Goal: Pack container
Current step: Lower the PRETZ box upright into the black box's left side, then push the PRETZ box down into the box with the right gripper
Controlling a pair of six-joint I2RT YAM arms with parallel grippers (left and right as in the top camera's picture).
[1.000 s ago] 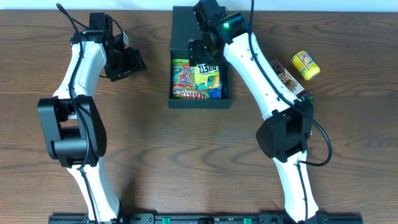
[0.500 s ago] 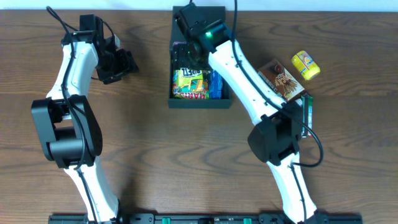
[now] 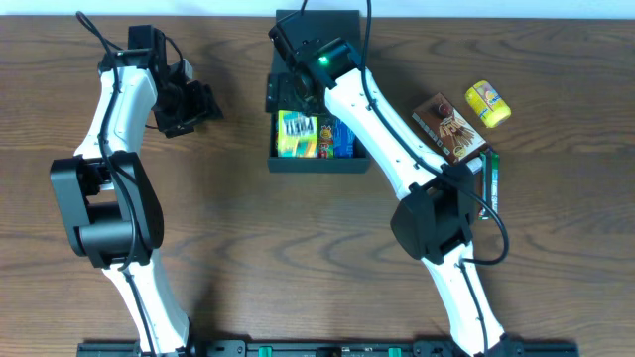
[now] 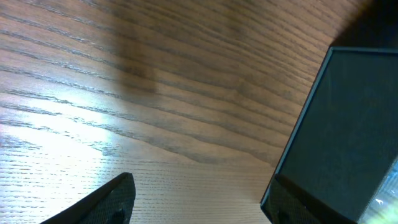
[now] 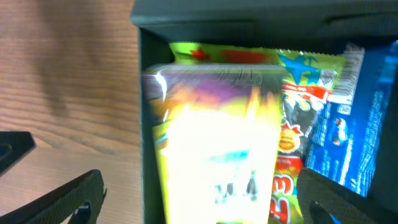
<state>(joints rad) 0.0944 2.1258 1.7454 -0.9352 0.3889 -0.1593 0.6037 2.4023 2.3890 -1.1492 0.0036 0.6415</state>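
The container [image 3: 317, 162] is a dark square box at the table's back middle, with its flap lid [image 3: 317, 25] open behind it. Inside lie a yellow packet [image 3: 296, 134] on the left, a blue packet [image 3: 339, 139] on the right and a red-green one beneath. My right gripper [image 3: 290, 97] hovers over the box's back left part. In the right wrist view its jaws [image 5: 208, 199] are wide open around the blurred yellow packet [image 5: 217, 168] without touching it; the left finger is outside the box wall [image 5: 148, 155]. My left gripper [image 3: 189, 104] is open and empty over bare table [image 4: 202, 202], left of the container [image 4: 348, 124].
A brown snack packet [image 3: 451, 127] and a small yellow can [image 3: 488, 104] lie right of the container. A green item [image 3: 492, 178] lies beside the right arm's elbow. The table is brown wood.
My right gripper has moved left across the container, and the yellow packet now lies at the box's left side. My left arm shifted slightly left, then stayed still.
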